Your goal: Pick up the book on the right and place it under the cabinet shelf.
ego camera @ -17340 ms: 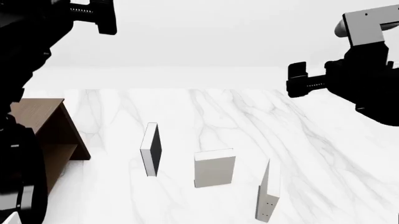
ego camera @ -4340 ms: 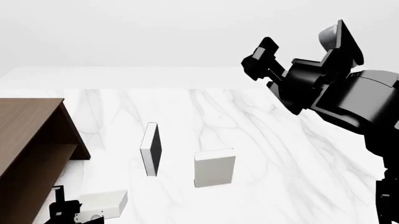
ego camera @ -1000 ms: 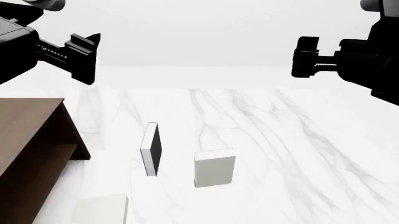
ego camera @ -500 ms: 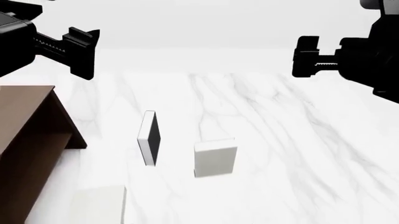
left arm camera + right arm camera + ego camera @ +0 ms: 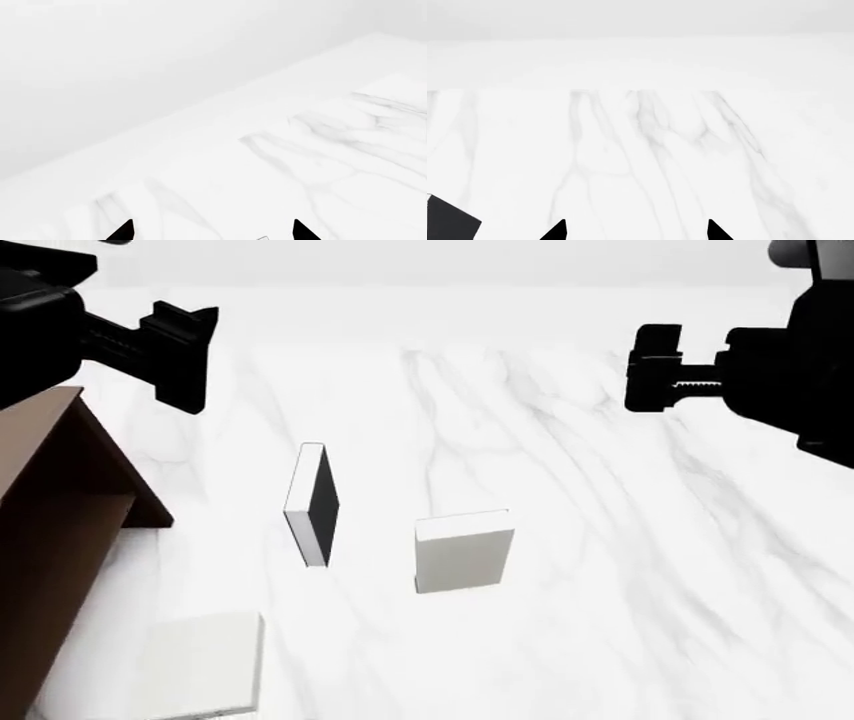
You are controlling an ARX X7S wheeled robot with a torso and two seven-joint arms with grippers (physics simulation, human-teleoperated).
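The book is a plain white slab lying flat on the marble table, at the foot of the open side of the cabinet shelf, a dark brown wooden box at the left edge of the head view. How far the book reaches under the shelf I cannot tell. My left gripper hangs high above the cabinet, open and empty. My right gripper is raised at the right, also open and empty. In the wrist views the left gripper and the right gripper show only bare marble between wide-spread tips.
A white book with a black face stands upright mid-table. A plain grey book stands to its right. The marble table stretches to the right and back. A black corner shows in the right wrist view.
The head view has tilted downward, so the books and the cabinet sit higher in the picture. Both arms stay raised and open. The book lies in the same place by the cabinet.
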